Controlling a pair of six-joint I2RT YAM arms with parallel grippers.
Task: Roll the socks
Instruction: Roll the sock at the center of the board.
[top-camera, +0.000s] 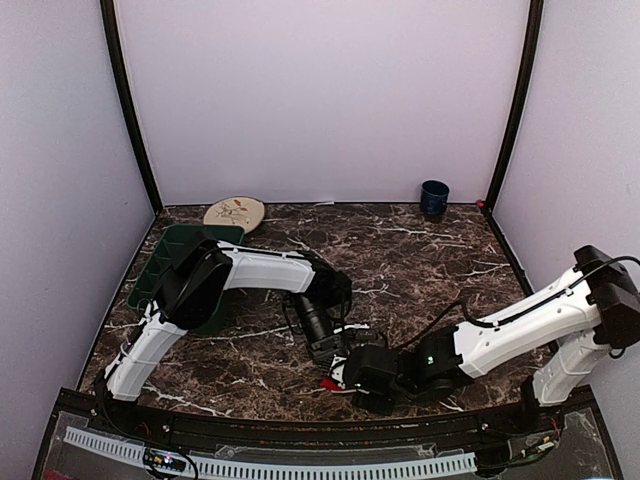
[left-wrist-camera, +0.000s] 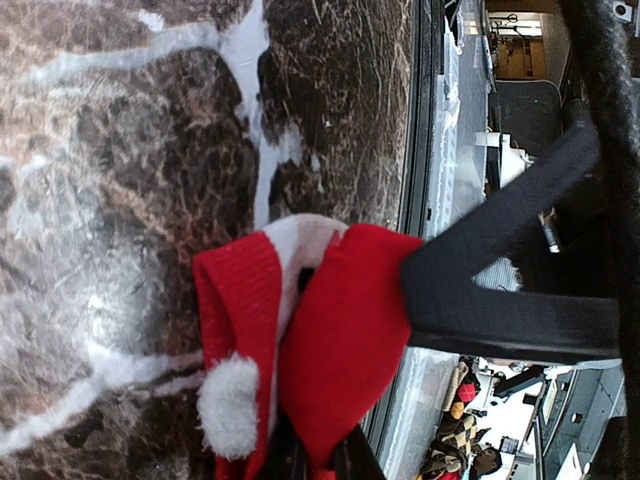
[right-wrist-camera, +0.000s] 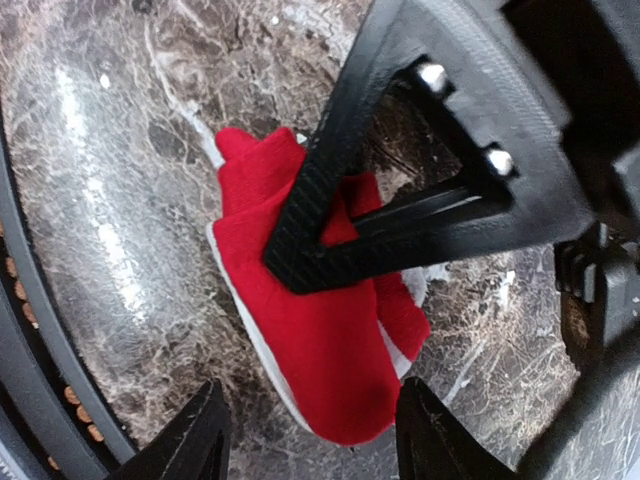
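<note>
One red sock (right-wrist-camera: 320, 370) lies pinched in left claw (right-wrist-camera: 290, 265), before spread right claw (right-wrist-camera: 310, 392).

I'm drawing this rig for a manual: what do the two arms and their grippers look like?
Both the left arm and right arm have white shells with black joints; a black cable loops along the right one. The left gripper and right gripper are black, with hollow triangular fingers.

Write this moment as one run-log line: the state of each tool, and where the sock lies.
left tool: shut on red sock | right tool: open over it | sock: at near edge of table
</note>
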